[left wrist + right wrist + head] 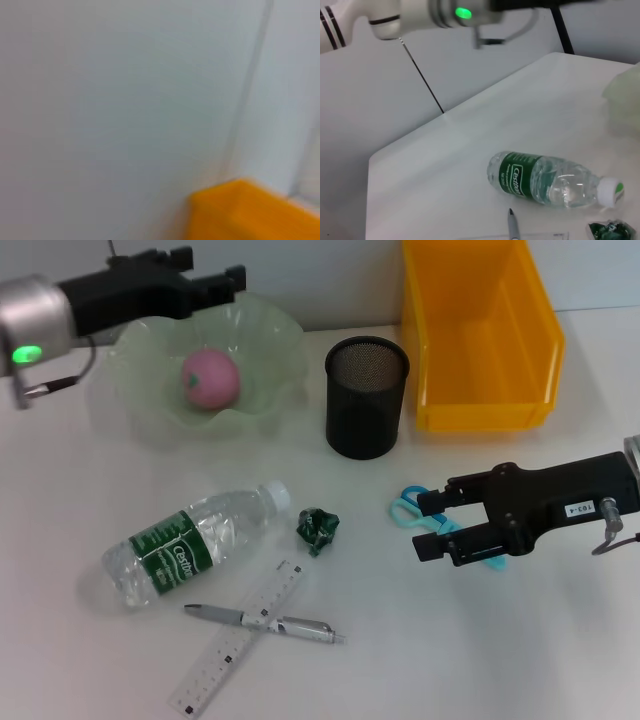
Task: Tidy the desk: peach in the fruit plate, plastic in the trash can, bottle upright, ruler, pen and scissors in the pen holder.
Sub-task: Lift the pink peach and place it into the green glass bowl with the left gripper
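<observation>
The right gripper [432, 525] hovers with its fingers apart directly over the blue scissors [410, 510], which lie on the desk just in front of the black mesh pen holder [366, 397]. The left gripper [215, 285] hangs far off above the fruit plate [270, 340] holding the peach [209, 379]; it is wide open.
</observation>
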You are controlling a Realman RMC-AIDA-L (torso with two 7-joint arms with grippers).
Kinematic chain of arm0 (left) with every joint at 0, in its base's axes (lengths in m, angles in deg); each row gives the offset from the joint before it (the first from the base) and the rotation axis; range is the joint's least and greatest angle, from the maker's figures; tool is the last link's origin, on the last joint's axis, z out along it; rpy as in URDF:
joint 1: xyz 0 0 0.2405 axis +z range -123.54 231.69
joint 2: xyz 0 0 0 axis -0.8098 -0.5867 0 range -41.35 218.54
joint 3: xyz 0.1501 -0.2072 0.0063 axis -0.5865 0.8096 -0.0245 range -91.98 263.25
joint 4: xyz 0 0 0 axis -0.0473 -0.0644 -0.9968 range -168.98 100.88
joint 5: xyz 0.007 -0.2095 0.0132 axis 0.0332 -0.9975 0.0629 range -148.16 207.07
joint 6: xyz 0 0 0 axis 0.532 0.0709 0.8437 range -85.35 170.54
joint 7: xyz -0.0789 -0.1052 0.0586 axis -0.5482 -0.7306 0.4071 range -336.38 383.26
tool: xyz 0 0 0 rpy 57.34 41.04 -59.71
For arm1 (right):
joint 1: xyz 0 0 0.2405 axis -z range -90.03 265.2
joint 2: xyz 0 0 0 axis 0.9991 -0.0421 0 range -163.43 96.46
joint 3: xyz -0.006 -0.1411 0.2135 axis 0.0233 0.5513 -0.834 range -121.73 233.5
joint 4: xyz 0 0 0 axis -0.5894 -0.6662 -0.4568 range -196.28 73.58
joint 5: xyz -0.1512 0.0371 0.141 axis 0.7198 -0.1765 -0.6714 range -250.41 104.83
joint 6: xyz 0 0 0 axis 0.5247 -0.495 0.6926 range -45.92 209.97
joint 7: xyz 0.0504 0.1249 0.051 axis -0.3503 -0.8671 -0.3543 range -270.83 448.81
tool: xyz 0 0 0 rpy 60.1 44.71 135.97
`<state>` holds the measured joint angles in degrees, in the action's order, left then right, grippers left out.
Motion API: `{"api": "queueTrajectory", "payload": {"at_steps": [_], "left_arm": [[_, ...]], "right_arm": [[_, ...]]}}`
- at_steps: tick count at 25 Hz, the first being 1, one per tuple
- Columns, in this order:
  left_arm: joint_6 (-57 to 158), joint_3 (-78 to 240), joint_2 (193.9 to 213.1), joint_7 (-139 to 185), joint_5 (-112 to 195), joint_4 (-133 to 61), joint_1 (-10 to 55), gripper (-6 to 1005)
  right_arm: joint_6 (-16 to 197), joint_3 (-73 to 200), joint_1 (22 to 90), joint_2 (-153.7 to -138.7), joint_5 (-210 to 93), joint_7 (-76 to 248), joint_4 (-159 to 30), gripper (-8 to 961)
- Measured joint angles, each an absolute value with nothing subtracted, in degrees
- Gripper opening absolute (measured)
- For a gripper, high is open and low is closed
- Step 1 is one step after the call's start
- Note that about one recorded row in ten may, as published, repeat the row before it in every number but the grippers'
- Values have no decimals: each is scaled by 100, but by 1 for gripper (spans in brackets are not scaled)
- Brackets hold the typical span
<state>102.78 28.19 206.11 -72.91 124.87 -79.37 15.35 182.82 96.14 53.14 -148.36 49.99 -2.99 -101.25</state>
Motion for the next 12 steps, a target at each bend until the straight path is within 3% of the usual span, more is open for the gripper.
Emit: {"api": "queueTrajectory", "payload": {"at_steps": [6, 12], "left_arm": [[12575, 3259, 20255, -7629, 12496, -8222, 1960, 841], [13523, 3257, 20204, -7506, 12540, -8286, 2398, 842]], "right_arm": [[18294, 9614, 5340, -14820, 4999, -281, -10215, 683], [18274, 9620, 5330, -14810, 5069, -245, -10300, 681]]}}
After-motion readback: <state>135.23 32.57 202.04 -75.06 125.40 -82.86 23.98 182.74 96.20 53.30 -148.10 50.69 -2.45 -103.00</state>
